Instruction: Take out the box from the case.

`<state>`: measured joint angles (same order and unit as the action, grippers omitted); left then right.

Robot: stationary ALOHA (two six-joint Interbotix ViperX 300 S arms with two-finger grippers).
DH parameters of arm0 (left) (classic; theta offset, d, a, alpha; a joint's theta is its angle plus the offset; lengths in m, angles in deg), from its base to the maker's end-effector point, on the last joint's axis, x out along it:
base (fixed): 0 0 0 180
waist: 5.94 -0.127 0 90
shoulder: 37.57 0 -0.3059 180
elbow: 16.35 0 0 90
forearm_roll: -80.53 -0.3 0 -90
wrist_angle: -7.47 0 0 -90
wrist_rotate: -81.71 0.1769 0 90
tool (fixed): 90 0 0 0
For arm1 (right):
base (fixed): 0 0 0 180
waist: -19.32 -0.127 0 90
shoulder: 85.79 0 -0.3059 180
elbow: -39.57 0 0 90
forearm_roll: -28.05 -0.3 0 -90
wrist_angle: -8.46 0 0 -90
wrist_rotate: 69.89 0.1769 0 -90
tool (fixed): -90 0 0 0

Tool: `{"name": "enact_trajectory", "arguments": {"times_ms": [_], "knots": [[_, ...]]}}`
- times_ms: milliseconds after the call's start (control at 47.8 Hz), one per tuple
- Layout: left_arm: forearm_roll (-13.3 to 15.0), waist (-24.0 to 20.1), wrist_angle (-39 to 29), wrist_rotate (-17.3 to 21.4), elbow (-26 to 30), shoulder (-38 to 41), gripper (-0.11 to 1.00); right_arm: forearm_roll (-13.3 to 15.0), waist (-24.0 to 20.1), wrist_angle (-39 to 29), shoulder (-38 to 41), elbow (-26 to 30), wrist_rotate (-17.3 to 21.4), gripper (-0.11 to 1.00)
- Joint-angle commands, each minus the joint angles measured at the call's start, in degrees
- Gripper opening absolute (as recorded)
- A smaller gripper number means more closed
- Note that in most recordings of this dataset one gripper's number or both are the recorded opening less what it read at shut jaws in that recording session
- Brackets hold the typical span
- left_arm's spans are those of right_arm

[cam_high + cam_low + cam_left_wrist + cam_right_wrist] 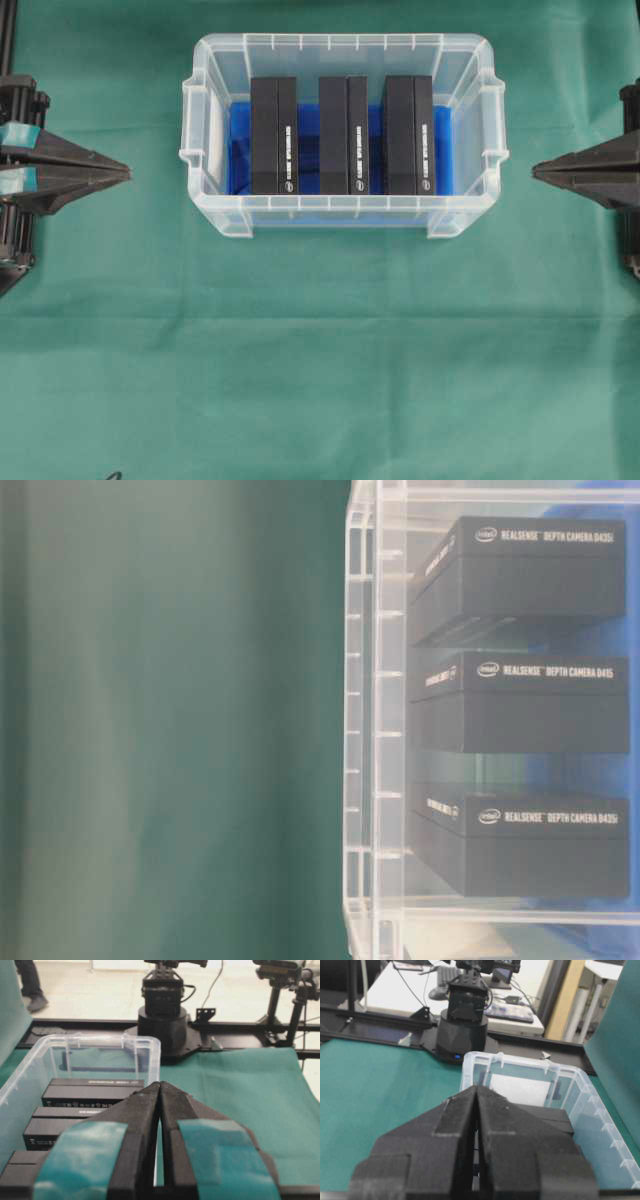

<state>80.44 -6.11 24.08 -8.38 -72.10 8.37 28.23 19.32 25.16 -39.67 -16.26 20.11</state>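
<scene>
A wrinkled green cloth (320, 350) is covering the whole table, and beyond its far edge the wrist views are showing black rails, the round black arm bases, a pale floor and a desk with a keyboard. The large clear plastic case (340, 222) with a ribbed rim is sitting on the cloth toward the top middle of the overhead view, its long axis running left to right between the two arms, with a blue cloth lining (237, 150) lying on its bottom. Three black rectangular boxes (344, 135) with white lettering are lying side by side inside it, each one's long axis crossing the case's short way, with gaps between them. The left gripper (128, 173) is hanging well apart from the case's left end, its jaws pressed together and holding nothing; the right gripper (534, 170) is mirroring it off the right end, likewise closed and empty.
</scene>
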Motion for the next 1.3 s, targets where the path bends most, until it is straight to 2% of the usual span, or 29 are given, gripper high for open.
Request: {"name": "enact_trajectory", "arguments": {"times_ms": [0,293,440,649,795,1005,1151,1277], "knots": [[-2.55,0.18,-0.44,0.44,1.41,-0.35,0.01,-0.26,-0.09,0.18,0.53,0.7,0.7,0.0],[-2.46,0.18,-4.66,-0.09,2.64,-0.79,0.01,-0.35,-0.18,-5.45,0.88,3.34,2.11,0.0],[-2.46,0.18,-5.98,-0.97,5.27,-1.32,0.01,-0.26,-0.18,-9.4,0.79,7.73,2.72,0.0],[-2.55,0.18,-14.59,-2.64,12.48,-1.49,0.01,-0.26,-0.18,-21.09,1.93,17.75,4.39,0.0],[-2.46,0.18,-20.92,-2.9,17.75,-1.32,0.01,-0.26,-0.09,-26.46,3.16,23.12,5.19,0.0],[-2.46,0.18,-28.74,-3.16,20.39,-0.44,0.01,-0.26,-0.09,-29.0,4.75,24.96,6.5,0.0],[-2.29,0.18,-31.55,-7.12,20.92,-0.44,0.01,-0.35,-0.18,-30.5,5.1,25.4,9.67,0.0],[-2.29,0.97,-37.0,-11.78,22.32,-0.18,0.01,-0.26,-0.18,-37.71,5.19,26.19,13.71,0.0]]}}
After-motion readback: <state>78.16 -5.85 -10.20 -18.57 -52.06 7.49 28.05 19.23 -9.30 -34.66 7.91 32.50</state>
